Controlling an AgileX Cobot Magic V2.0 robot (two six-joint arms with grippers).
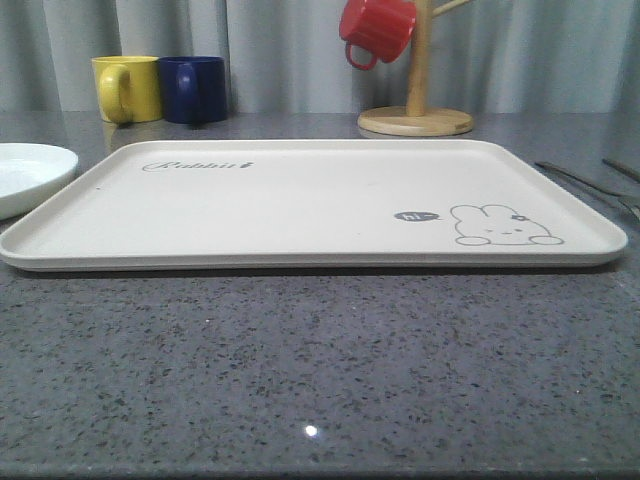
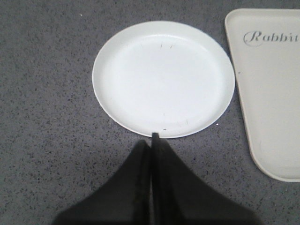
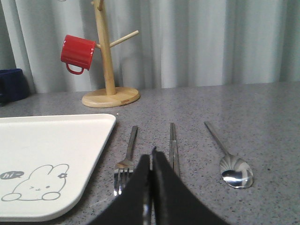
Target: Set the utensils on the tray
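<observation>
The cream-white tray (image 1: 300, 200) with its rabbit drawing lies in the middle of the grey counter, bare on top; its corner shows as tray (image 3: 51, 145) and tray (image 2: 274, 93). To its right lie the utensils side by side: a fork (image 3: 125, 161), a pair of chopsticks (image 3: 173, 145) and a spoon (image 3: 232, 164). Their far ends show as thin handles (image 1: 585, 180) in the front view. My right gripper (image 3: 151, 157) is shut and empty, hovering between fork and chopsticks. My left gripper (image 2: 152, 140) is shut and empty, just short of the white plate's rim.
A round white plate (image 2: 163, 77) sits left of the tray, seen as plate (image 1: 25, 175) in the front view. Behind stand a yellow mug (image 1: 127, 88), a dark blue mug (image 1: 193, 88) and a wooden mug tree (image 1: 415, 110) carrying a red mug (image 1: 375, 30).
</observation>
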